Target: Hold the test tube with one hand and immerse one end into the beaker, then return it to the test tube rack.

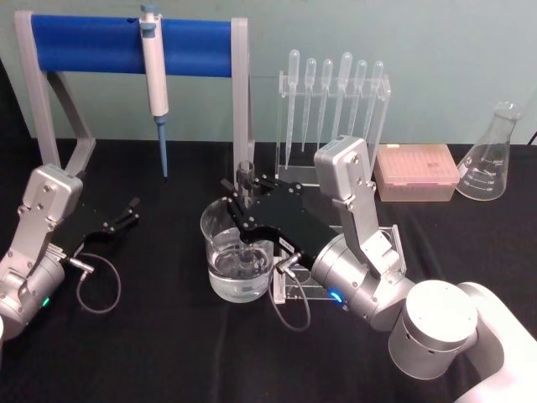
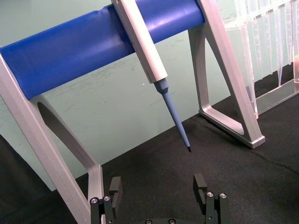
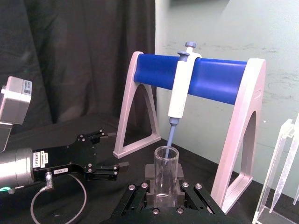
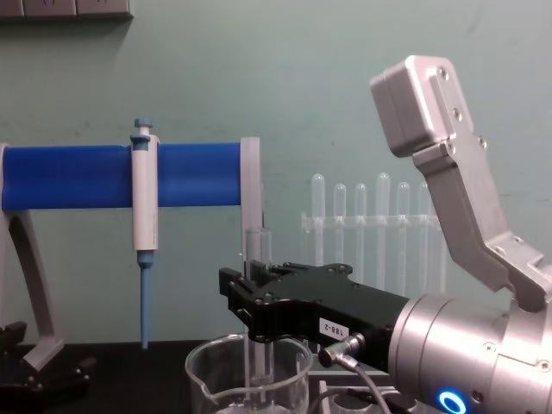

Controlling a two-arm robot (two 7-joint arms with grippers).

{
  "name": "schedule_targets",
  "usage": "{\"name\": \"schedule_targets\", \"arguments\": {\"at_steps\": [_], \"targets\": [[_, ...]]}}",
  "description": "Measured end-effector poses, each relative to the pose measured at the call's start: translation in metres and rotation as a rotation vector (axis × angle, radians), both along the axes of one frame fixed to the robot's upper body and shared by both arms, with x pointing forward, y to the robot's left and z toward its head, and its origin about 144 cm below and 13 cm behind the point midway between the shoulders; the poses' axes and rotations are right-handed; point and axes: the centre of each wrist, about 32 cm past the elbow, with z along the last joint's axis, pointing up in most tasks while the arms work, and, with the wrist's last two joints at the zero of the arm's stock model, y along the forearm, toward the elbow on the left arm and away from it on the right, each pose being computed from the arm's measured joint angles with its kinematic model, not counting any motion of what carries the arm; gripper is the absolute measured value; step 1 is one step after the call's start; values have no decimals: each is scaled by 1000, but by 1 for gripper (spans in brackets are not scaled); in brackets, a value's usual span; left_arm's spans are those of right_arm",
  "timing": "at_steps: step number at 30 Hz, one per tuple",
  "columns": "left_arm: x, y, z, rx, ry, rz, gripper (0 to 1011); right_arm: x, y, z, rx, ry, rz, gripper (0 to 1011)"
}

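Head view: right gripper [image 1: 246,191] is clamping the test tube [image 1: 245,173] upright, lower end down inside the beaker [image 1: 220,269]. Left gripper [image 1: 127,213] is resting well to the left, jaws wide.
Left wrist view: jaws are standing wide, empty.
Right wrist view: fingers are pinching the tube's sides.
Chest view: tube is hanging inside the beaker's rim.
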Motion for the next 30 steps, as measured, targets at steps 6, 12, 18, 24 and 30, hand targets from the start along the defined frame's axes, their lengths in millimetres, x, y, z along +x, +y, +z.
{"name": "schedule_targets", "arguments": {"at_steps": [6, 12, 18, 24, 30], "targets": [[0, 0, 0, 0, 0, 0, 1000, 0, 0, 0, 0, 0, 0, 228], [0, 0, 0, 0, 0, 0, 1000, 0, 0, 0, 0, 0, 0, 228], [0, 0, 0, 0, 0, 0, 1000, 0, 0, 0, 0, 0, 0, 228], [0, 0, 0, 0, 0, 0, 1000, 0, 0, 0, 0, 0, 0, 228], [0, 0, 0, 0, 0, 0, 1000, 0, 0, 0, 0, 0, 0, 228]]}}
